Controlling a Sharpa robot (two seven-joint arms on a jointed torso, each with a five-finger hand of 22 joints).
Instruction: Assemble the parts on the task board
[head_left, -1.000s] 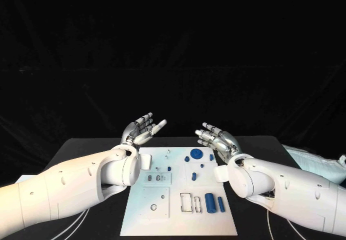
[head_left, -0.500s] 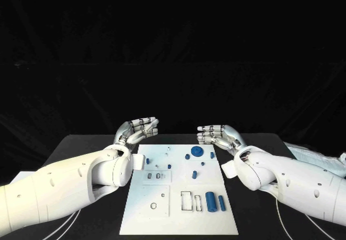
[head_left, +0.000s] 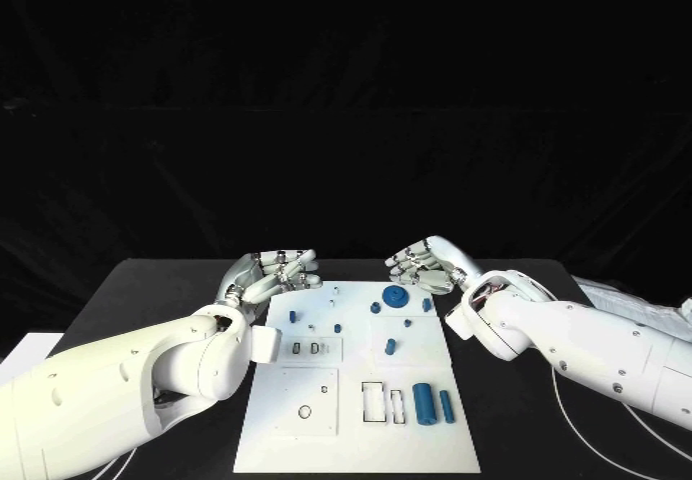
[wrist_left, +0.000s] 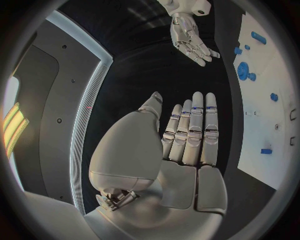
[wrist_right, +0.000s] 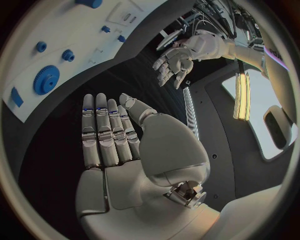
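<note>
The task board (head_left: 361, 400) was laid flat in the middle of the black worktop (head_left: 159, 290), its long axis running from the robot's side toward the far edge, presumably so that both arms could reach it equally. Most of the blue parts were kept on its right half: a large gear (head_left: 395, 294) near the far end, and two cylinders (head_left: 423, 404) lying near the robot, their long axes set parallel to the board's long sides. The left hand (head_left: 268, 275) was held above the far left corner of the board, released, with nothing in it; in the left wrist view its fingers (wrist_left: 190, 132) were seen stretched out straight. The right hand (head_left: 427, 265) was held beside the far right corner, near the gear, likewise released and holding nothing. No part was touched, so the assembly was judged to be not yet begun.
</note>
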